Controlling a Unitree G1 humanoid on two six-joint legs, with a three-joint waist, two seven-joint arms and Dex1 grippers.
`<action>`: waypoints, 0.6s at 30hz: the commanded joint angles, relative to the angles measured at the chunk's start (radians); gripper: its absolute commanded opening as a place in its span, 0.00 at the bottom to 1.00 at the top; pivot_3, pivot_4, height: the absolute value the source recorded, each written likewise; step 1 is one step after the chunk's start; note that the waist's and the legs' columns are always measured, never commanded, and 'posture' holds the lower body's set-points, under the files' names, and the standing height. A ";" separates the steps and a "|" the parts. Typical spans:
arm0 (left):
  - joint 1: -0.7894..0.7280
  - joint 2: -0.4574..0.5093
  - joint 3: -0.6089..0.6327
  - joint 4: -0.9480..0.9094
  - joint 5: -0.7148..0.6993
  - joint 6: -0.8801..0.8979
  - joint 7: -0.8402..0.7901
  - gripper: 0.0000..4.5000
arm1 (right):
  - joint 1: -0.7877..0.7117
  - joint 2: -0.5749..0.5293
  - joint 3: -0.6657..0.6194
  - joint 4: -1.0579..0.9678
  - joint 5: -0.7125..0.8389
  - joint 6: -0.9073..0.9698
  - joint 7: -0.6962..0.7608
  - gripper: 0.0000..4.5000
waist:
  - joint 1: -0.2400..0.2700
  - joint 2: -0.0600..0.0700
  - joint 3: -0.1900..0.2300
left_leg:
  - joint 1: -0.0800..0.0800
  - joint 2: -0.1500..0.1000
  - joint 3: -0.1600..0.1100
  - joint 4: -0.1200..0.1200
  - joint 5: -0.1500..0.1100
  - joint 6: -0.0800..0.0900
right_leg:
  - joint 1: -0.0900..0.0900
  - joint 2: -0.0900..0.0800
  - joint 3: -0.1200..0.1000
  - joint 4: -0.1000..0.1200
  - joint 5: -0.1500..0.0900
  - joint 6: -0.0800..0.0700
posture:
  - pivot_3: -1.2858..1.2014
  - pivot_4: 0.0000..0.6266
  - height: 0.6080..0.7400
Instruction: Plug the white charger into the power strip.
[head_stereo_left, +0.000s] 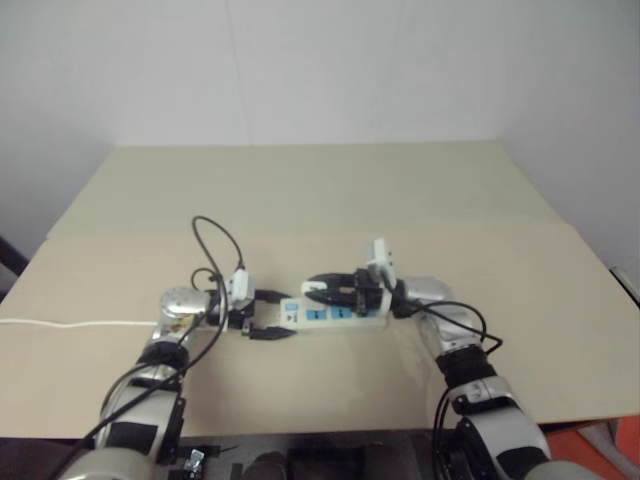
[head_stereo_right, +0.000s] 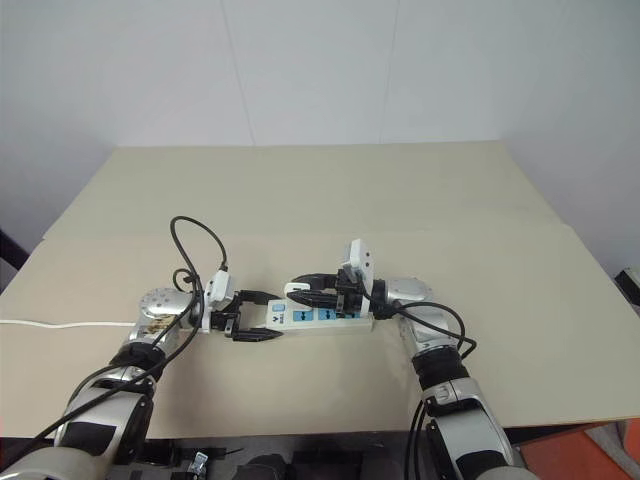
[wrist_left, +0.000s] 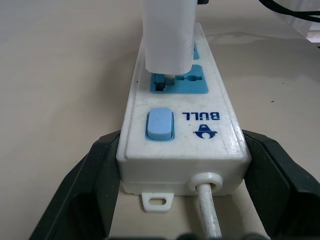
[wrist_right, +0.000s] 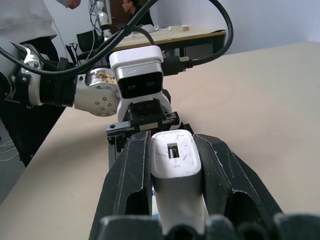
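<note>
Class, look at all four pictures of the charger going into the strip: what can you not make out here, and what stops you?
- Prong seating: in the left wrist view the white charger covers its outlet on the power strip.
- Charger's top: cut off by that view's edge.
- Strip's far outlets: head views, hidden under the right claw.
- Charger's lower end: right wrist view, between the fingers.

Head cameras overlook the table; the left wrist camera faces the power strip closely.
</note>
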 joint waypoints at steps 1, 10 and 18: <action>0.012 0.010 -0.032 0.019 0.054 0.002 0.006 0.72 | -0.025 -0.001 0.004 0.016 -0.006 -0.040 0.013 0.25 | 0.000 0.000 0.000 | 0.000 0.000 0.000 0.000 0.000 0.000 | 0.000 0.000 0.000 0.000 0.000 0.000 | 0.52 0.24 1.00; 0.019 0.017 -0.027 0.015 0.049 -0.002 0.009 0.72 | -0.021 -0.006 0.017 0.078 -0.026 -0.092 0.051 0.25 | -0.001 0.000 0.000 | 0.001 0.000 0.000 0.000 0.000 0.000 | 0.001 0.000 0.000 0.000 0.000 0.000 | 0.52 0.24 1.00; 0.019 0.017 -0.030 0.012 0.049 -0.005 0.003 0.72 | -0.068 0.004 0.023 0.169 -0.038 -0.139 0.086 0.25 | -0.001 0.000 0.000 | 0.002 0.000 0.000 -0.001 0.000 0.000 | 0.001 0.000 0.001 0.000 0.000 0.000 | 0.52 0.24 1.00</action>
